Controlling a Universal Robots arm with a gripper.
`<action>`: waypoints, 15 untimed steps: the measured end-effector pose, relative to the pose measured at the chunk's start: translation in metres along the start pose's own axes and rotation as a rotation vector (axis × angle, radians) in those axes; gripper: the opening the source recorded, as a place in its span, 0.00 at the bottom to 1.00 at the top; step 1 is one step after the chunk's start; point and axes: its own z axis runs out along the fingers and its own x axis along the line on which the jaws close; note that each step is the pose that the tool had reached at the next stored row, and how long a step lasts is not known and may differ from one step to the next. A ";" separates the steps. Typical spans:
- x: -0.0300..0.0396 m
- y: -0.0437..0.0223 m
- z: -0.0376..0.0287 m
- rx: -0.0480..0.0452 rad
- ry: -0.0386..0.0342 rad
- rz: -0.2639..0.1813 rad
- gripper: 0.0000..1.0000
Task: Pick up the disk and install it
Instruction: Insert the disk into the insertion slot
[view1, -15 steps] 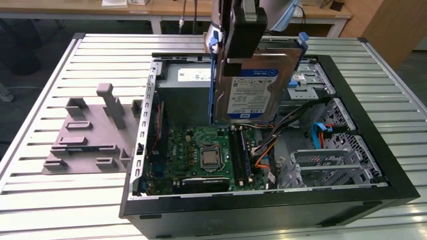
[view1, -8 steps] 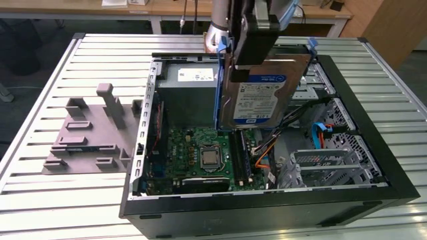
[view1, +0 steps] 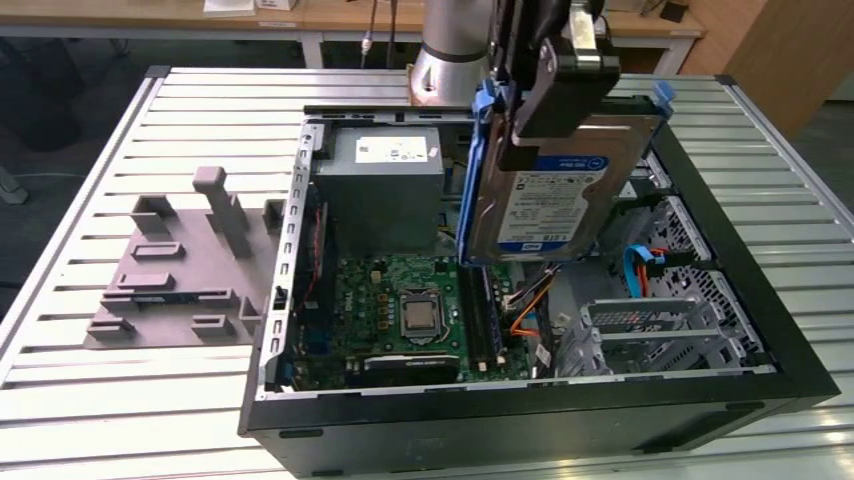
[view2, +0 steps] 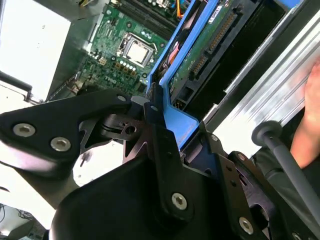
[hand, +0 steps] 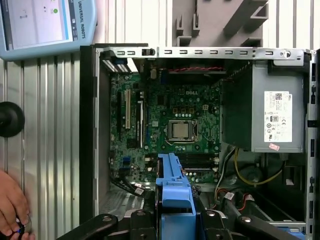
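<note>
The disk (view1: 554, 205), a silver drive with a white-and-blue label in a blue carrier frame, hangs upright above the open computer case (view1: 534, 410), over its right half in the exterior view. My gripper (view1: 545, 120) is shut on the disk's top edge. The second wrist view shows the disk's green circuit-board side (view2: 205, 47), its blue frame (view2: 175, 120) and my black fingers (view2: 156, 131) clamping it. In the first wrist view the blue frame (hand: 173, 185) sticks out from my gripper (hand: 174, 220) above the case interior.
Inside the case lie the motherboard (view1: 400, 310), the grey power-supply box (view1: 380, 185) and a metal drive bay (view1: 667, 320) with orange and blue cables. A grey moulded fixture (view1: 180, 265) sits on the slatted table. A person's hand (hand: 11, 205) and a pendant screen (hand: 45, 22) are beside the case.
</note>
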 end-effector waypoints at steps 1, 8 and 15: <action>0.0024 -0.0004 0.0003 0.0000 0.0000 0.000 0.36; 0.0184 -0.0036 0.0024 0.0000 0.0001 0.000 0.36; 0.0233 -0.0230 0.0043 0.0000 0.0002 0.000 0.36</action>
